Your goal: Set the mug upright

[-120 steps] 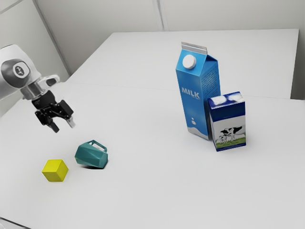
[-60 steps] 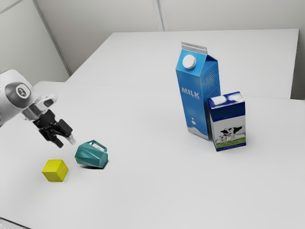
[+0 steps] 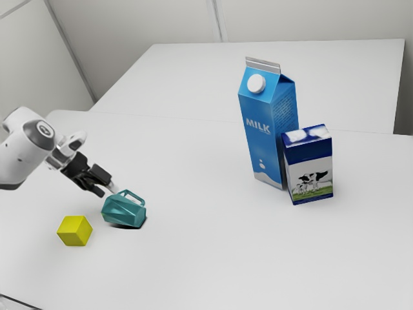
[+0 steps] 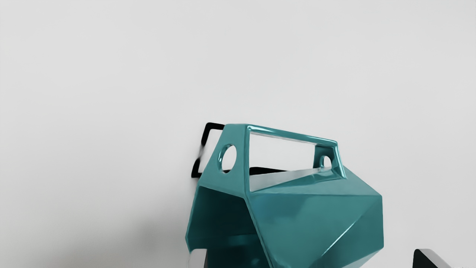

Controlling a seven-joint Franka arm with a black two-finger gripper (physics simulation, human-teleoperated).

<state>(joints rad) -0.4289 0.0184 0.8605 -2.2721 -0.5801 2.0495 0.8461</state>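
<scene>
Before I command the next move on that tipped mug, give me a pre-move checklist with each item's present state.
1. Mug upright: not ok, it lies on its side.
2. End effector open: ok, its fingers stand apart.
3. Mug gripped from both sides: not ok, one finger stands clear of it.
4. Other finger free of the mug's mouth: cannot tell, it overlaps the rim in the wrist view.
5. Yellow cube apart from mug: ok, bare table between.
6. Milk cartons away from mug: ok, toward the exterior view's right.
</scene>
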